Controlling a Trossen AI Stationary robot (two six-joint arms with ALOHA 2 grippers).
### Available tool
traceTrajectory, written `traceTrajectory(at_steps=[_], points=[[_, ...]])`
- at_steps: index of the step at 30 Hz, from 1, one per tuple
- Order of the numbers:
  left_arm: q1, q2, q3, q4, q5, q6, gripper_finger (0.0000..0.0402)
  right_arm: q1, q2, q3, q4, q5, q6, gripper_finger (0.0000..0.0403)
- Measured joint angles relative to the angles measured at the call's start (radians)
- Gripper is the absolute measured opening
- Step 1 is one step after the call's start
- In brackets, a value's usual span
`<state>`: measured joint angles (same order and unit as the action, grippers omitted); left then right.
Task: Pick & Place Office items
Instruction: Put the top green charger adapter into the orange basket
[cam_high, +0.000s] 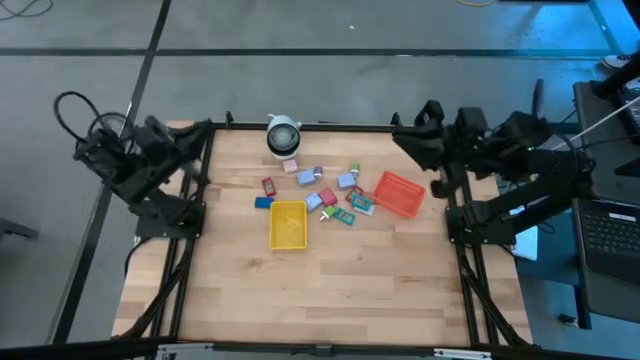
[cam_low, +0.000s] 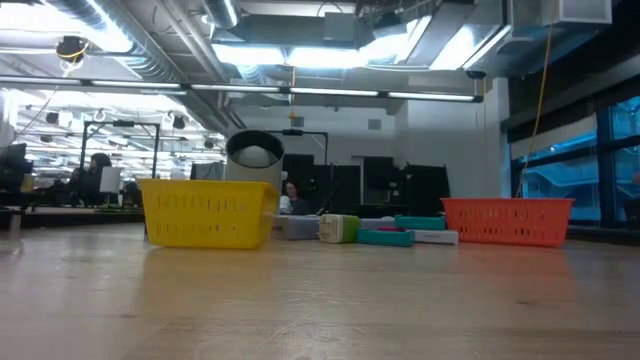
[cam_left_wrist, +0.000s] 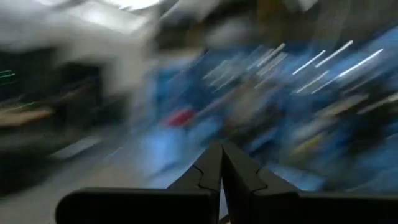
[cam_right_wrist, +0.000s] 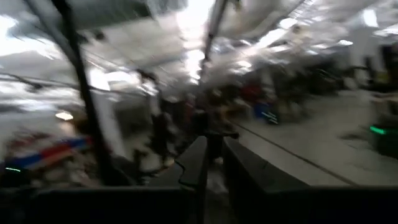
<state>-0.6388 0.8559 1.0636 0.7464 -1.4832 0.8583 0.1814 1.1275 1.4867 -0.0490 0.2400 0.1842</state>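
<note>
Left arm folded at surface's 10 o'clock corner, off working area, elbow raised. Left gripper (cam_left_wrist: 221, 177) closed, fingertips pressed together, aimed out toward room. Right arm folded at 2 o'clock corner, likewise clear of working area. Right gripper (cam_right_wrist: 214, 163) with fingers narrowly parted, slim gap between them, nothing held, pointing out at room.
</note>
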Motion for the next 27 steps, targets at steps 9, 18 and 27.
traceTrajectory(at_steps=[9, 18, 27], points=[[0.075, 0.036, 0.042, -0.091, -0.049, 0.023, 0.0004, -0.002, 0.103, 0.325, -0.541, 0.247, -0.017, 0.0056], [0.076, 0.062, 0.041, 0.194, -0.089, 0.042, 0.0061, -0.092, 0.201, 0.34, -0.988, 0.191, 0.302, 0.0056], [-0.023, 0.147, 0.041, 0.276, -0.089, 0.046, 0.021, -0.209, 0.449, 0.339, -1.221, -0.008, 0.32, 0.0091]])
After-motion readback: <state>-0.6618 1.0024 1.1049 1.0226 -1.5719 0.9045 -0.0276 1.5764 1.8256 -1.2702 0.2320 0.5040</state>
